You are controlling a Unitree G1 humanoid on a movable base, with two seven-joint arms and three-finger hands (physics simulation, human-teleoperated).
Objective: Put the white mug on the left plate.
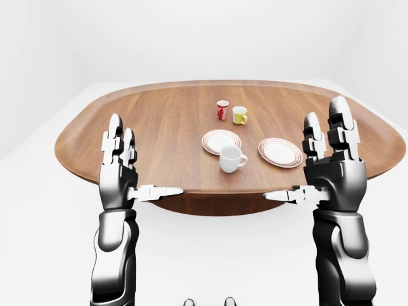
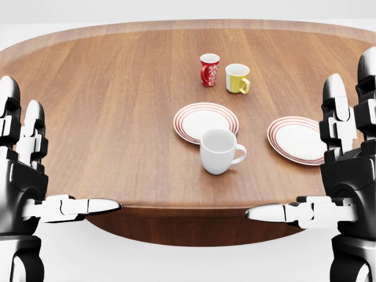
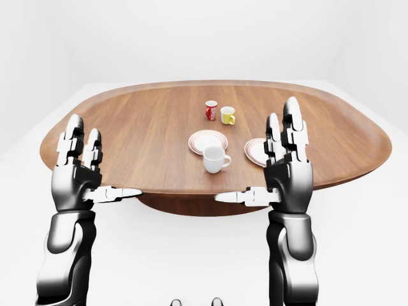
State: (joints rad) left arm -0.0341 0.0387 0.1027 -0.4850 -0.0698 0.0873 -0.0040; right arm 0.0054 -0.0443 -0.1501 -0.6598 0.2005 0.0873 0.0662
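Three mugs and two plates stand on the oval wooden table (image 2: 106, 100). One white mug (image 2: 218, 151) sits upright near the table's lower edge in the head view, its handle turned to the right, its upper rim overlapping the lower rim of the left plate (image 2: 205, 122) in that view; whether mug and plate touch cannot be told, but the mug stands on the wood, not on the plate. One right plate (image 2: 296, 139), also white with red rings, lies well apart to the right and is partly hidden by the right hand's fingers. Two more mugs stand side by side toward the top of the head view: one red mug (image 2: 209, 69) with a white pattern, and one yellow mug (image 2: 237, 78) just to its right, close together, with contact unclear. Two metallic hands are raised at the near edge of the table, neither touching anything. On the left hand (image 2: 23, 182) the fingers (image 2: 29, 132) point upward and the thumb stretches sideways toward the middle, spread and holding nothing. On the right hand (image 2: 346, 176) the fingers (image 2: 336, 111) are likewise upright and spread, thumb pointing inward, empty.
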